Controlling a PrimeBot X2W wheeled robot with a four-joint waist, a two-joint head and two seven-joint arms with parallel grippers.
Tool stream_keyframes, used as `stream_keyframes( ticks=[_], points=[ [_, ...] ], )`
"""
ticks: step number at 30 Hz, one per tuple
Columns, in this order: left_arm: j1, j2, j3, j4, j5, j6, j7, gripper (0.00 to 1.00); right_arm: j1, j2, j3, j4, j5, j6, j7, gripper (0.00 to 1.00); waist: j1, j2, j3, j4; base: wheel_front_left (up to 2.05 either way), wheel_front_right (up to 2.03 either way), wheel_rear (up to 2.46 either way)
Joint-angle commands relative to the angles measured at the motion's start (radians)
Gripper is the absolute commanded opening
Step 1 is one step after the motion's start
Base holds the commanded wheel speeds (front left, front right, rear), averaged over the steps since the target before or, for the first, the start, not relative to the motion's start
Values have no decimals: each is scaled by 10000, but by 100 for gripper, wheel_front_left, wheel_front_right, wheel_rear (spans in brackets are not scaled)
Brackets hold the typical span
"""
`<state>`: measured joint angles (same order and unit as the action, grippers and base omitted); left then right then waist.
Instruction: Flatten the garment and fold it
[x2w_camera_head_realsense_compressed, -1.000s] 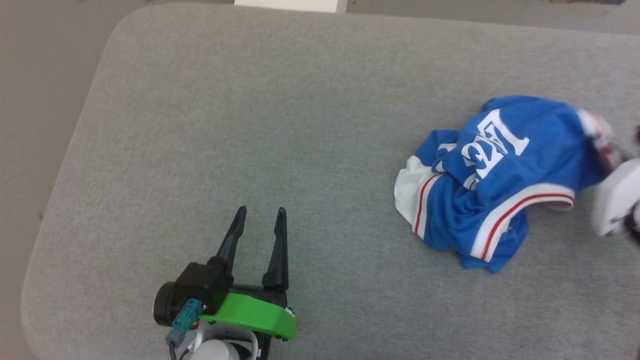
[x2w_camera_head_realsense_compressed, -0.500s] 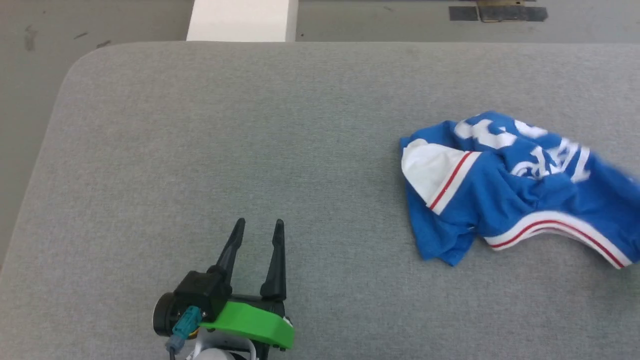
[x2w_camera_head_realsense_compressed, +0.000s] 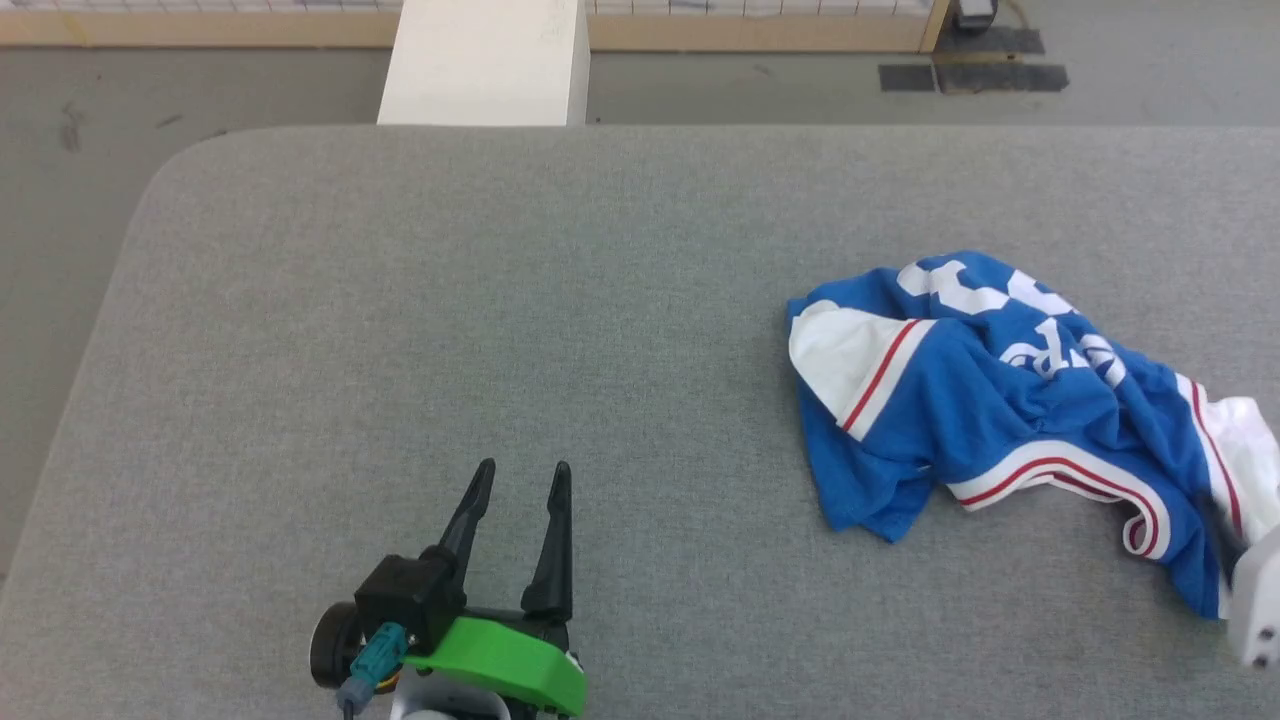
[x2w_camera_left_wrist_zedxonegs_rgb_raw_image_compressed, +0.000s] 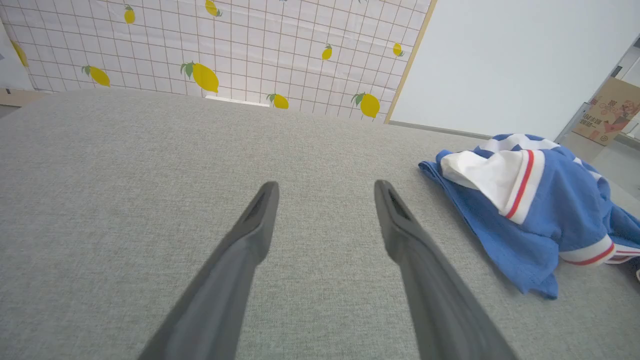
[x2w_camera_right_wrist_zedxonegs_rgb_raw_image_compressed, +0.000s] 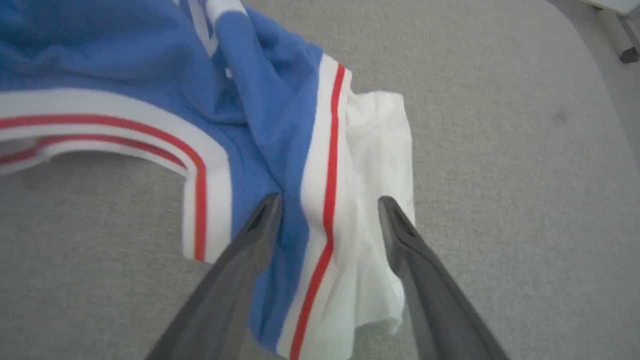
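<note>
Now | right gripper (x2w_camera_right_wrist_zedxonegs_rgb_raw_image_compressed: 328, 200) agape over white sleeve (x2w_camera_right_wrist_zedxonegs_rgb_raw_image_compressed: 375, 150) of the garment (x2w_camera_head_realsense_compressed: 1000, 400) | left gripper (x2w_camera_head_realsense_compressed: 525, 466) open, well apart from it | risk: a one-sided tug may bunch it

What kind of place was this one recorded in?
Probably an indoor lab or test room: a grey fabric-covered work table, a lemon-print grid backdrop and a cardboard box off to the side.
</note>
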<state>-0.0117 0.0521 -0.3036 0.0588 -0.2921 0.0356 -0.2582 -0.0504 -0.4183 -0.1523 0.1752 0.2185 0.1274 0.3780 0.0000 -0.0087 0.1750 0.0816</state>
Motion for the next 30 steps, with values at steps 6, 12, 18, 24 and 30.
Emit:
stream_keyframes(
  ticks=[6,12,18,24,30],
  points=[
    [138,-18,1,-78,-115,-44,-36,100,-624,-174,52,-1944,325,33,545,100,0,87,-180,106,0,0,0],
    [-5,-18,-80,-147,-189,1,-36,100,-1287,24,1312,-2441,810,33,1143,100,0,87,96,478,0,0,0],
    [-133,-18,-177,-209,-314,113,-36,100,-2240,-4,3149,-1997,1150,33,1437,100,0,87,336,969,0,0,0],
    [-250,-18,-349,-198,-381,171,-36,100,-3282,-275,4680,-687,974,33,1520,100,0,87,522,1426,0,0,0],
    [-400,-18,-496,-207,-455,230,-36,100,-3997,-420,5487,776,850,33,1318,50,0,87,710,1706,0,0,0]
  ],
)
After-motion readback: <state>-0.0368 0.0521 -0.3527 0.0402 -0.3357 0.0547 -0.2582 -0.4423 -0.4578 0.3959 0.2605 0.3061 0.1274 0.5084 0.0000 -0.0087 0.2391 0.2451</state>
